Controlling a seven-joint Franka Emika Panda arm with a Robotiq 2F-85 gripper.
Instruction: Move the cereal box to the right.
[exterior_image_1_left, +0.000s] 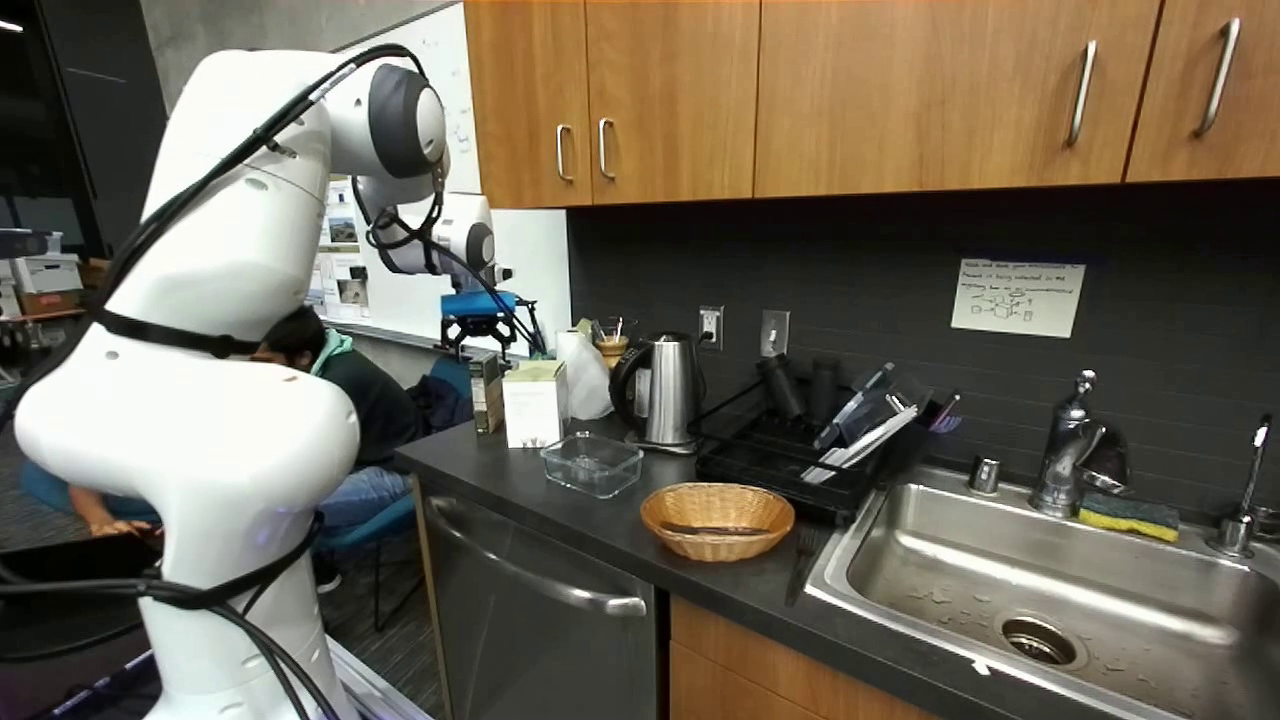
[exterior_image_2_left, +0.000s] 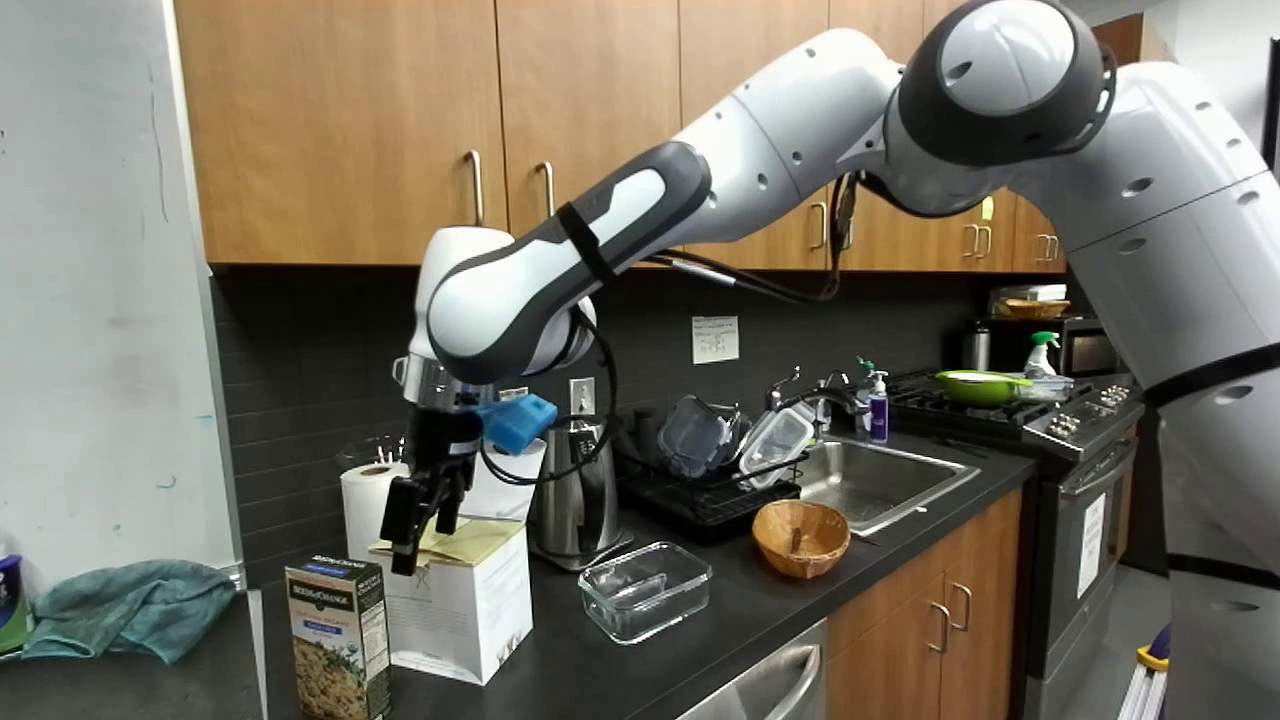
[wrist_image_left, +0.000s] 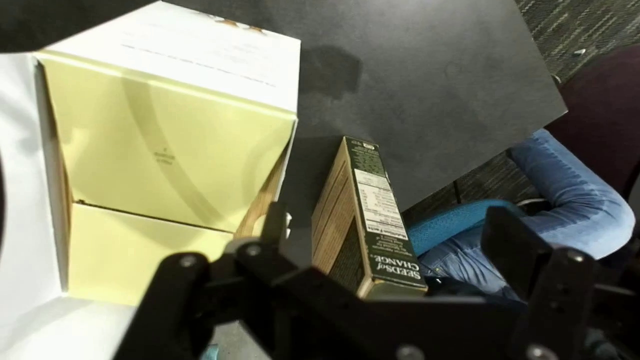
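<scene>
The cereal box (exterior_image_1_left: 487, 398) is a slim upright carton, tan-brown with dark green sides and "Seeds of Change" lettering. It stands near the counter's end in both exterior views (exterior_image_2_left: 338, 640) and shows in the wrist view (wrist_image_left: 382, 205). My gripper (exterior_image_1_left: 478, 348) is open and points down over the box's top; it also shows in an exterior view (exterior_image_2_left: 425, 535). In the wrist view, the box appears between the widely spread fingers (wrist_image_left: 387, 227), apart from both. Its top end is partly hidden by the gripper body. Nothing is held.
A white box with pale yellow flaps (exterior_image_2_left: 450, 610) stands close beside the cereal box. A glass container (exterior_image_1_left: 592, 465), steel kettle (exterior_image_1_left: 672, 390), wicker basket (exterior_image_1_left: 717, 518) and dish rack (exterior_image_1_left: 760, 450) share the counter. A seated person (exterior_image_1_left: 370, 400) is beyond the counter's end.
</scene>
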